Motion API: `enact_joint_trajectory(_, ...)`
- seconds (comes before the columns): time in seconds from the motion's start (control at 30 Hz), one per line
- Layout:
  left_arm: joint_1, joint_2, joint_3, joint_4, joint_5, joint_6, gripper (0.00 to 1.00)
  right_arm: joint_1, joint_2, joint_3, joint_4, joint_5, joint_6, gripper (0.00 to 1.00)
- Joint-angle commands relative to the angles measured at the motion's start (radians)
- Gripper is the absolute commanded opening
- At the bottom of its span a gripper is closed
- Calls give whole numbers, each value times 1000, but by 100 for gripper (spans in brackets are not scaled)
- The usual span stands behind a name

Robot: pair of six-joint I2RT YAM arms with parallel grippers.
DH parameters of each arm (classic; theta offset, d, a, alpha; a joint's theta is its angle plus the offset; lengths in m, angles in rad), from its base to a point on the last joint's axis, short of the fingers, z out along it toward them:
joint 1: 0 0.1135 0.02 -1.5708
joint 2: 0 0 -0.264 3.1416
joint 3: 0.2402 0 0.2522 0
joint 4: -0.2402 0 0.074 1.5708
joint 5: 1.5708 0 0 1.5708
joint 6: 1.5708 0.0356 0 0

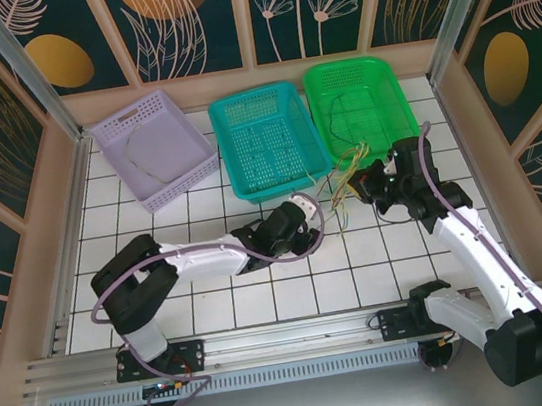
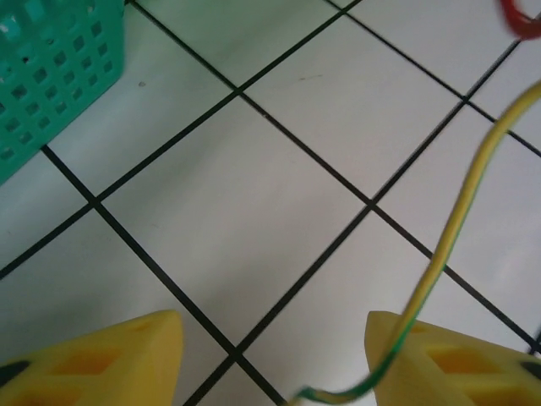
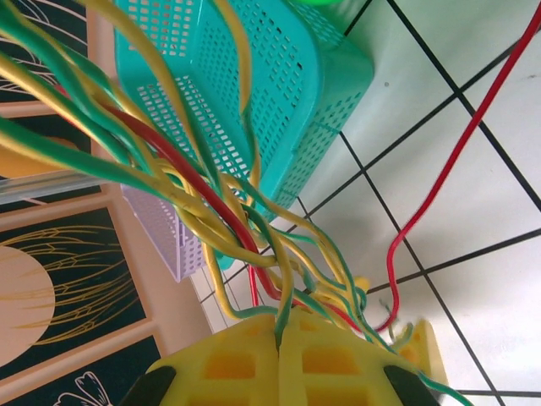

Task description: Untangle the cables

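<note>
Left hand low, right hand raised, facing each other: right hand (image 3: 281,334) clenched on cables (image 3: 203,203), left hand (image 2: 270,355) released, fingers apart.

Bright, even light was cast from above; only soft shadows were seen. The cables (image 3: 203,203) nearest the right wrist camera were blurred.

Left arm (image 1: 208,257) stretches low toward the right, left gripper (image 2: 270,330) fingers apart — right arm (image 1: 468,236) reaches forward, right gripper (image 3: 280,334) clamped tight
</note>
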Motion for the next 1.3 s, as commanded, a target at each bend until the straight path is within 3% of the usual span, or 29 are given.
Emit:
enact_joint_trajectory(0.0, -8, 21, 46, 53, -71, 58, 34, -6, -26, 44, -22, -17, 17, 0)
enact_joint_trajectory(0.13, -8, -7, 20, 46, -91, 64, 0, -48, -21, 62, -37, 2, -5, 0)
enact_joint_trajectory(0.4, -9, -277, -199, -31, -26, 53, 0, -229, 37, 144, -100, 94, -106, 0)
enact_joint_trajectory(0.63, -8, -456, -262, -131, 5, 53, 0, -278, 86, 171, -86, 152, -134, 0)
enact_joint_trajectory(0.9, -9, -500, -259, -168, 22, -4, 0, -279, 63, 72, -71, 183, -162, 0)
enact_joint_trajectory(1.07, -9, -454, -230, -240, 79, 34, 0, -285, 27, 9, -119, 261, -172, 0)
enact_joint_trajectory(1.27, -9, -341, -143, -405, -26, 127, 0, -410, 8, -67, -146, 313, -201, 0)
